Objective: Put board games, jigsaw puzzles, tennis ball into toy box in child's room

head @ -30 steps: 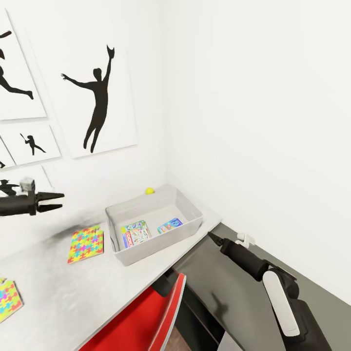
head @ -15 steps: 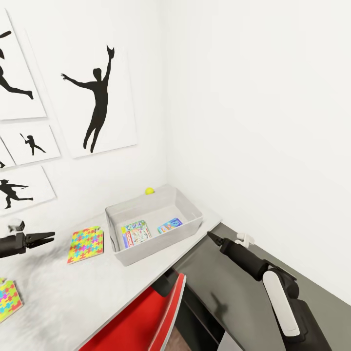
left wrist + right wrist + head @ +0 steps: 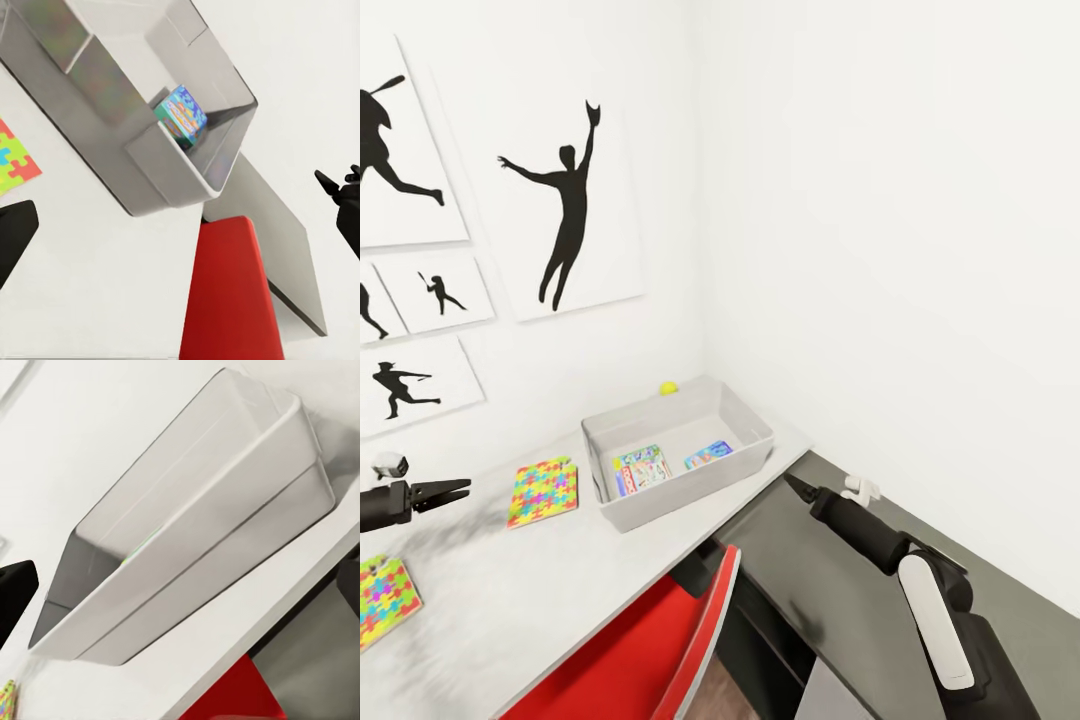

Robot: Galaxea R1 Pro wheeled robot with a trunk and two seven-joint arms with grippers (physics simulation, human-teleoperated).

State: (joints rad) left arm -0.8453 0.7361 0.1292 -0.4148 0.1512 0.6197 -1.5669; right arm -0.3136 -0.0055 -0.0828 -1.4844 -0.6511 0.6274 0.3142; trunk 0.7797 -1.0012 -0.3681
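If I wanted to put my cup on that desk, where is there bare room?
The table is bare in front of the toy box, down to the near edge above the red chair. There is also bare room between the two jigsaw puzzles. Behind the box it is tight: the tennis ball sits against the wall.

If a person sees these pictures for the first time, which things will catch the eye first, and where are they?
The light grey toy box stands near the far corner of the pale table, with two colourful board games lying flat inside it. Two bright jigsaw puzzles lie on the table to the box's left, and a small tennis ball sits behind the box, by the wall. A red chair stands at the table's near edge.
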